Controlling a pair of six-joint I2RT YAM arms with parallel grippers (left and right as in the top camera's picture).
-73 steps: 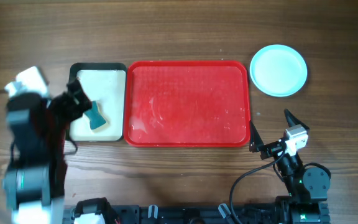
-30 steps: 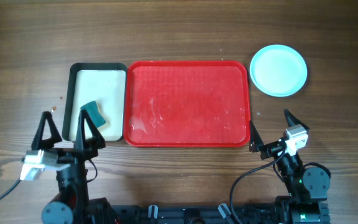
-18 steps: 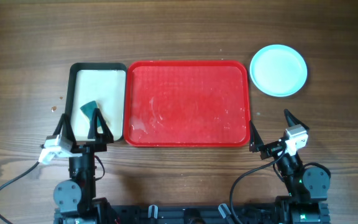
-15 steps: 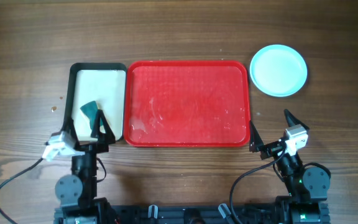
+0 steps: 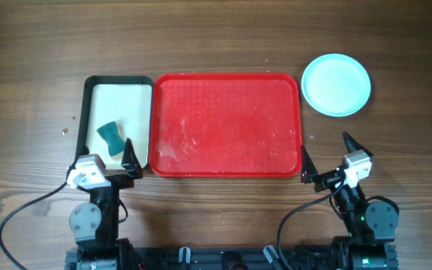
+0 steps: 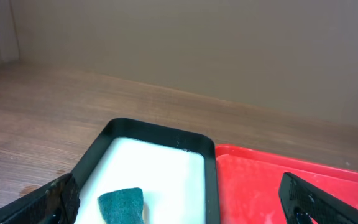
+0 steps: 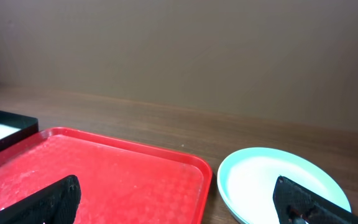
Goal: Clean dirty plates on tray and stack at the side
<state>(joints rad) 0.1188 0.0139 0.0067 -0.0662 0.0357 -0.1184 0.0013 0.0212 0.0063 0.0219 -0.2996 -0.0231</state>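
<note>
Finds the left gripper (image 6: 179, 186) drawn back from over the sponge (image 5: 112, 138) to the near left of the tray (image 5: 227, 120), fingers spread wide, holding nothing. Leaves the sponge lying loose in the black-rimmed dish (image 5: 118, 79) right beside the tray's left side. Matches the right gripper (image 5: 324, 150), likewise spread and empty off the tray's near right corner. Reads as wiping over and both arms parked, so probably finished or close to it. Shows the tray bare, streaked with a wet sheen, no plate on it. Puts the plates (image 5: 336, 84) just beyond the tray's far right corner, apart from it, aqua on top, no orange visible; cannot tell how many lie stacked.
</note>
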